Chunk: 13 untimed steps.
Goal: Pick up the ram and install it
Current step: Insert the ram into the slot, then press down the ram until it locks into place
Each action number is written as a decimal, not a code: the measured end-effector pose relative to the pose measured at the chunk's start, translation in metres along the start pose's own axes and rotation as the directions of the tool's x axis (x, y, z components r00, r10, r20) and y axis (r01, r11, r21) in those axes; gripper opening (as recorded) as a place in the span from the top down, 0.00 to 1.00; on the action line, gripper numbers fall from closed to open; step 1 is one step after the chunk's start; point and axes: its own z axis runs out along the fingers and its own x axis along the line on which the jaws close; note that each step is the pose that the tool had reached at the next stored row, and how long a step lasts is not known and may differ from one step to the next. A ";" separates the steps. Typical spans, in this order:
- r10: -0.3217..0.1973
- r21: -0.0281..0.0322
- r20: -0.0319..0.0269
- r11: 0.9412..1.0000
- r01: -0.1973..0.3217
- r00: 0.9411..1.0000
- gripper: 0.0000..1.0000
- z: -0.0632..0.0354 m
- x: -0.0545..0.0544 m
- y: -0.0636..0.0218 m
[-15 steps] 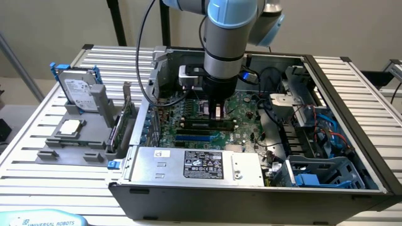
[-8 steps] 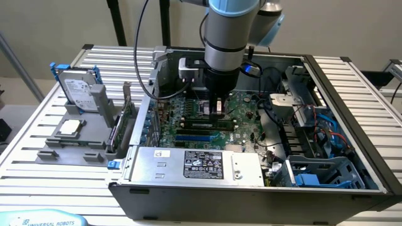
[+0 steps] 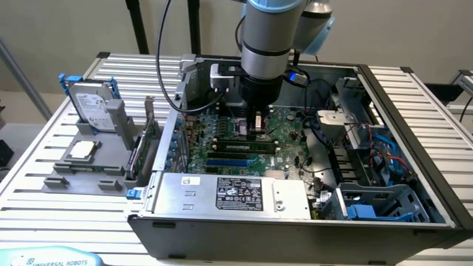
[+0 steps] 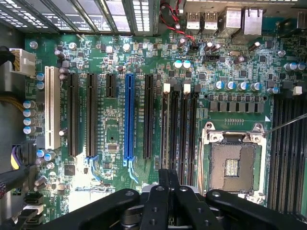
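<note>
The gripper [image 3: 256, 132] reaches down into the computer case [image 3: 414, 166], the arm's wrist hiding the motherboard [image 4: 144, 62] just behind the jaws; whether the ram [image 3: 246, 147] in front of the jaws is touched cannot be told. In the wrist view the frame cuts off the finger bases [image 4: 168, 201]

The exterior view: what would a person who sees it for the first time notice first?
First the grey robot arm, which reaches down into the open computer case with its gripper shut just above the green motherboard. A ram sits across the board right below the gripper. On the exterior view's left, a hard drive stands upright in a grey holder.
</note>
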 end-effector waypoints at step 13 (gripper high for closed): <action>0.000 0.000 0.000 1.000 0.000 1.000 0.89 0.0014 0.000 0.0000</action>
